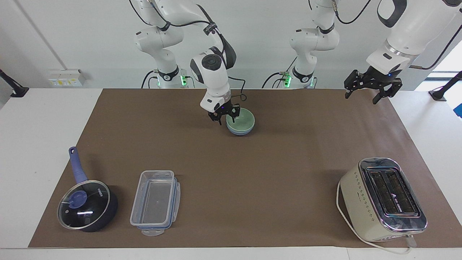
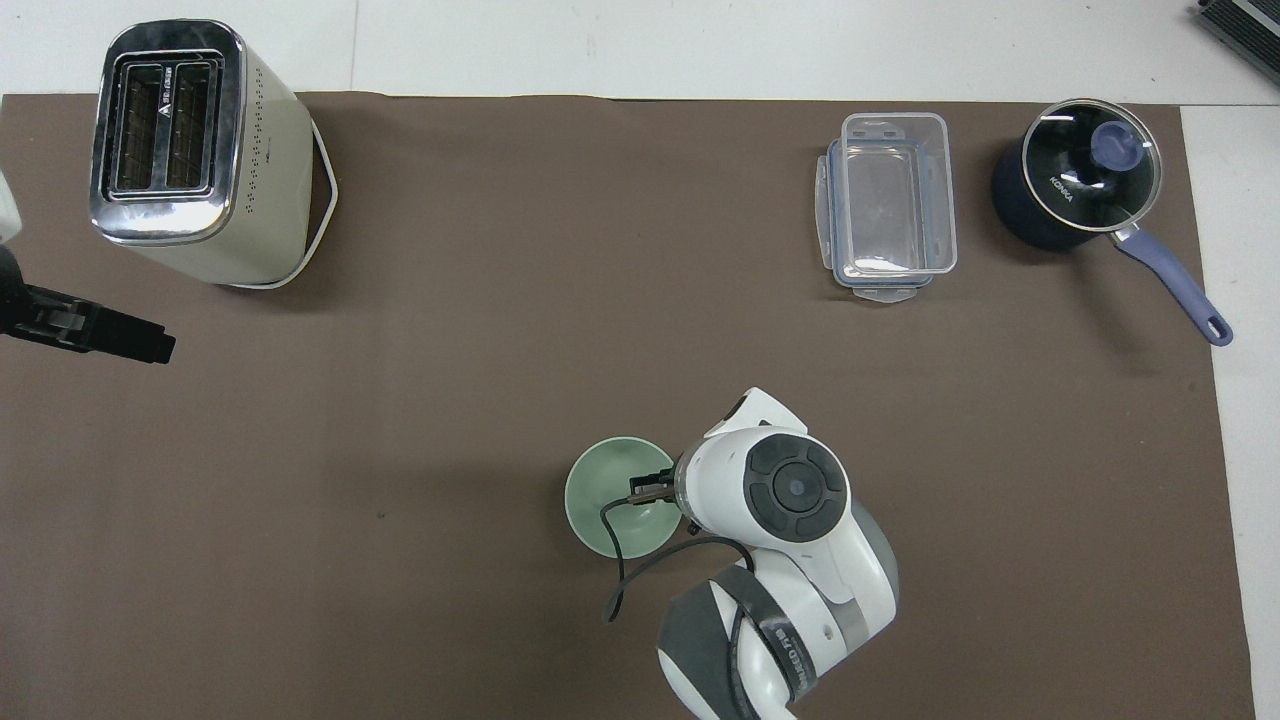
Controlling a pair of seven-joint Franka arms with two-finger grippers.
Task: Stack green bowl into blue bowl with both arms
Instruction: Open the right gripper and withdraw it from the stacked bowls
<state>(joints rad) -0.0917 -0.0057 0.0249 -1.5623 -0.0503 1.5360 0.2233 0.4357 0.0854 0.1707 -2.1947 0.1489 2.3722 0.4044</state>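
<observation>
The green bowl [image 1: 242, 121] sits nested in the blue bowl [image 1: 239, 132], on the mat close to the robots, mid-table. Only the blue bowl's lower wall shows under it. In the overhead view the green bowl [image 2: 615, 497] covers the blue bowl fully. My right gripper [image 1: 226, 115] is open at the green bowl's rim on the right arm's side, its fingers spread and slightly above the rim. Its wrist hides most of it in the overhead view [image 2: 655, 487]. My left gripper [image 1: 368, 93] is open and waits raised over the mat's corner at the left arm's end; it also shows in the overhead view [image 2: 95, 332].
A cream toaster [image 1: 382, 198] with its cord stands far from the robots at the left arm's end. A clear plastic container [image 1: 156, 202] and a dark blue lidded saucepan [image 1: 86, 205] stand far from the robots at the right arm's end.
</observation>
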